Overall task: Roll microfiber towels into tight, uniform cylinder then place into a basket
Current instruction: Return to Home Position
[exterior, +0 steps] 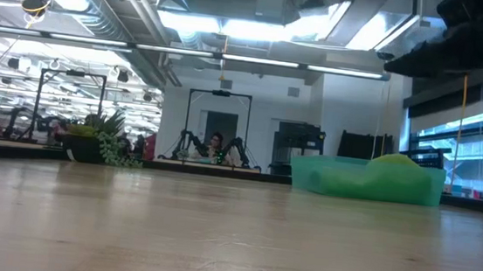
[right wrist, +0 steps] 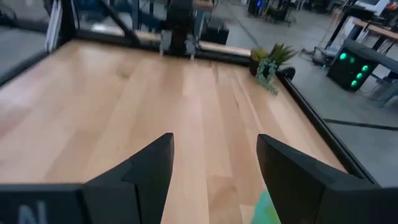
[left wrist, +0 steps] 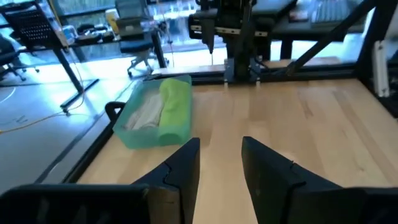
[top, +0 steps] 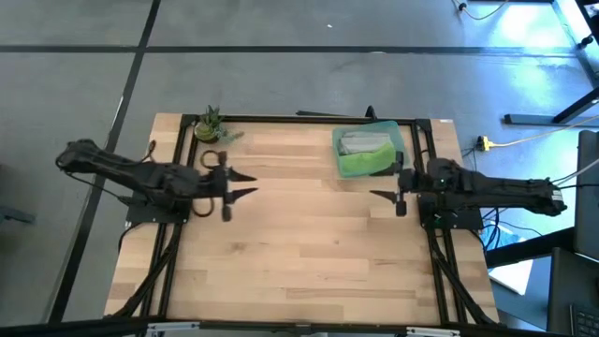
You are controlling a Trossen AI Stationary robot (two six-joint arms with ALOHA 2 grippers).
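Green towel (top: 367, 164) and grey towel (top: 363, 142) lie in the far-right basket (top: 335, 152). Left gripper (top: 245, 184) and right gripper (top: 384, 184) hang spread, empty. The right, near the basket, is well above its wall.

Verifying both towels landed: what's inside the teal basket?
Inside the basket lie the lime green towel, rolled, and beside it the grey towel. The basket floor beneath them is covered. The left gripper and right gripper hold nothing.

The basket (exterior: 366, 181) sits right on the table (exterior: 215, 238), lime towel (exterior: 394, 159) humped above its rim; plant (exterior: 101, 141) far left.
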